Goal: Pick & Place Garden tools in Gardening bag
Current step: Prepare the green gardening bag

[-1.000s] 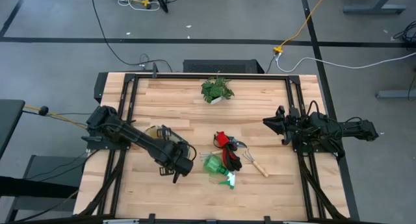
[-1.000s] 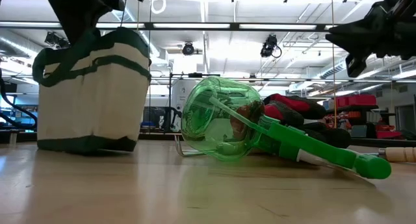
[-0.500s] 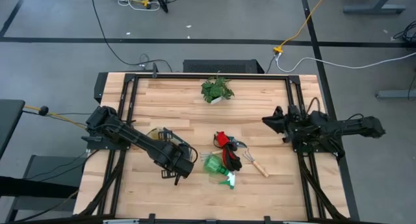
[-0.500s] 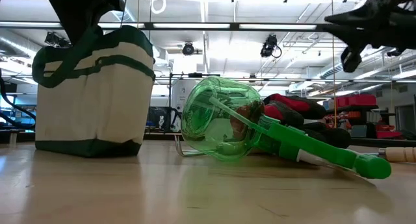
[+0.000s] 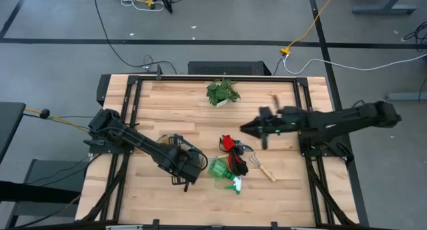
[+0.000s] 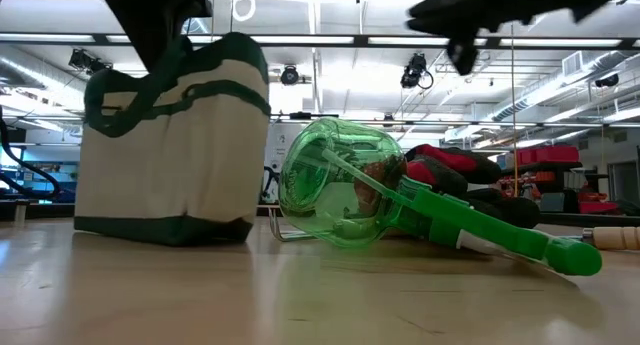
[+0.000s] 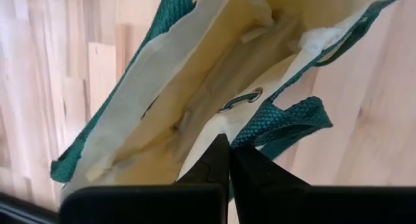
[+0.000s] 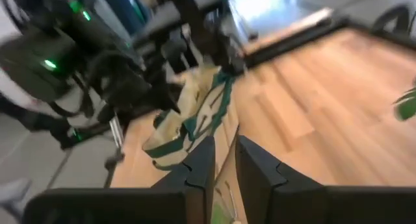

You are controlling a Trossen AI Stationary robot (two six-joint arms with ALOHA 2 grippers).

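The cream gardening bag [image 6: 175, 145] with green trim stands on its bottom on the table's left half; in the high view [image 5: 175, 143] my left arm covers most of it. My left gripper [image 5: 189, 170] is shut on its top rim. The tools lie in a pile at the middle: red gloves [image 5: 229, 144], a green translucent sprayer [image 5: 222, 170], black-and-red pruners [image 5: 238, 160] and a wooden-handled rake [image 5: 263, 169]. My right gripper [image 5: 244, 129] hovers above the table just right of the gloves, open and empty, with a narrow gap between its fingers [image 8: 224, 156]. My left gripper pinches the bag's cream top rim [image 7: 220, 125] between its two fingers [image 7: 214, 160], beside the eyelet and the root of a green handle [image 7: 286, 123]. The fingers come from above, pointing down. The bag stays upright with its bottom [image 6: 160, 228] on the table.
A leafy potted plant [image 5: 222, 92] stands near the far edge at the middle. Black rails [image 5: 133, 103] run along the table's left and right sides. Bare wood lies at the near edge and at the far right.
My left gripper has dragged the bag along the table toward the right, closer to the green sprayer; the bag stays upright. My right arm has swung from the table's right edge toward the middle and now reaches out above the tool pile.
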